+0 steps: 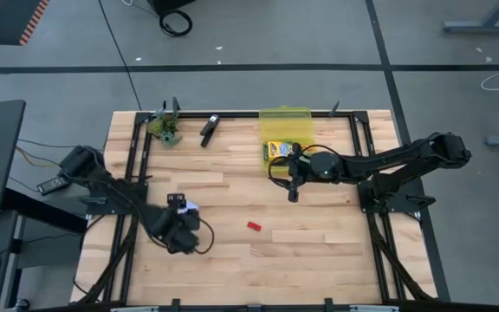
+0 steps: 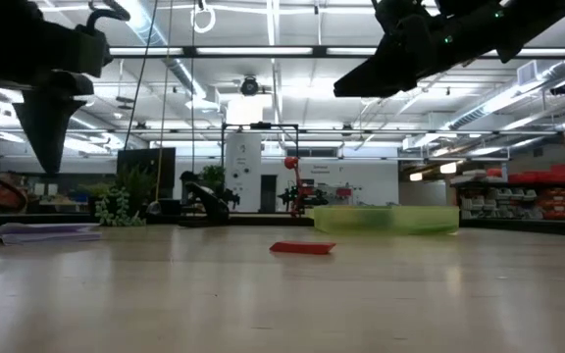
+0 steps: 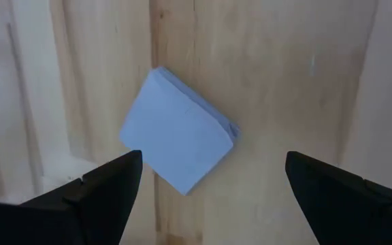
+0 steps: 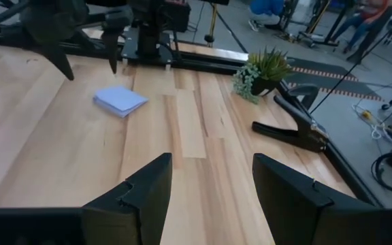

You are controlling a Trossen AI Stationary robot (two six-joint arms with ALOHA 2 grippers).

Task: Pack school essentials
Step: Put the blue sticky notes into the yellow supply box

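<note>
Both six-joint arms are matte black with boxy links, and thin black cables loop along them. The left end effector (image 3: 209, 187) has two broad, wedge-shaped black fingers; the right end effector (image 4: 213, 194) has the same dark, angular, faceted fingers.

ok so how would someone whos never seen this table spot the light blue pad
Find the left arm, low on the left half of the wooden table. Its open left gripper hangs straight over the light-blue square pad, which lies flat on the boards, turned cornerwise. It is the only pale blue thing there; the nearest loose item, a tiny red piece, lies apart toward the middle.
</note>
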